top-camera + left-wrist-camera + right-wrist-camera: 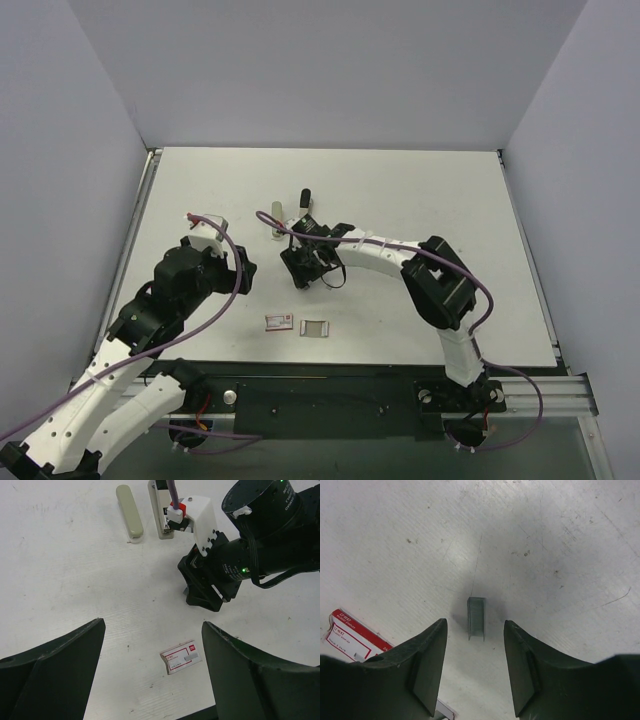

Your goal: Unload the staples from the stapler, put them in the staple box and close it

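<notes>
**Staple strip lies free**

The right pincer (475, 625) hangs low with jaws apart, gripping nothing, a loose staple strip (476, 617) lying between its fingers (425, 665). The unloading looks done; next, likely a careful pinch or a lift away. The stapler (279, 226) lies in two pieces at its eleven o'clock. The left pincer (152, 625) gapes empty. Scuffed white table (450, 200), plain lilac-grey walls (330, 70).
</notes>
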You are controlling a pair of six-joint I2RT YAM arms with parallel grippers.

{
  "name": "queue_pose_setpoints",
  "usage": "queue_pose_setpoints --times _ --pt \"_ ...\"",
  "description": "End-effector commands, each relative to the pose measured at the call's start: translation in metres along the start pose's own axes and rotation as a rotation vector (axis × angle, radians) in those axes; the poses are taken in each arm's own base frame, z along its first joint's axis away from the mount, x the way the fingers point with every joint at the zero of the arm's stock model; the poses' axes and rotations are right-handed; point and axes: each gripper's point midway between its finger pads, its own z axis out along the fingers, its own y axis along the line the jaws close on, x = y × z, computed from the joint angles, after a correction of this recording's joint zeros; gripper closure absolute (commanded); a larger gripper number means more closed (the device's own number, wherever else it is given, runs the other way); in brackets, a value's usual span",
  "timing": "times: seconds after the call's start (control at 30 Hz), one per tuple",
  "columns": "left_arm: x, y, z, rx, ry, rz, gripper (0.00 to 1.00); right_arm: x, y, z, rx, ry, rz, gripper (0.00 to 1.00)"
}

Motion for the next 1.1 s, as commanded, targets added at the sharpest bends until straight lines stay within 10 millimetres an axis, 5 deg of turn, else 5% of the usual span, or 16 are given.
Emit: queue_pose_setpoints --times 0.0,0.53,1.07 --pt "-0.014 -0.003 -0.001 0.024 -0.052 0.002 0.11 -0.006 0.004 0.000 0.008 0.003 0.002 0.56" --pt "-0.014 -0.002 -0.004 0.025 -0.065 -0.006 0.11 0.012 0.006 0.011 0.102 0.044 -0.050 0.70" --pt "-0.015 0.000 -0.006 0.019 -0.076 -0.011 0.11 0.006 -0.004 -0.005 0.248 0.004 -0.051 1.00"
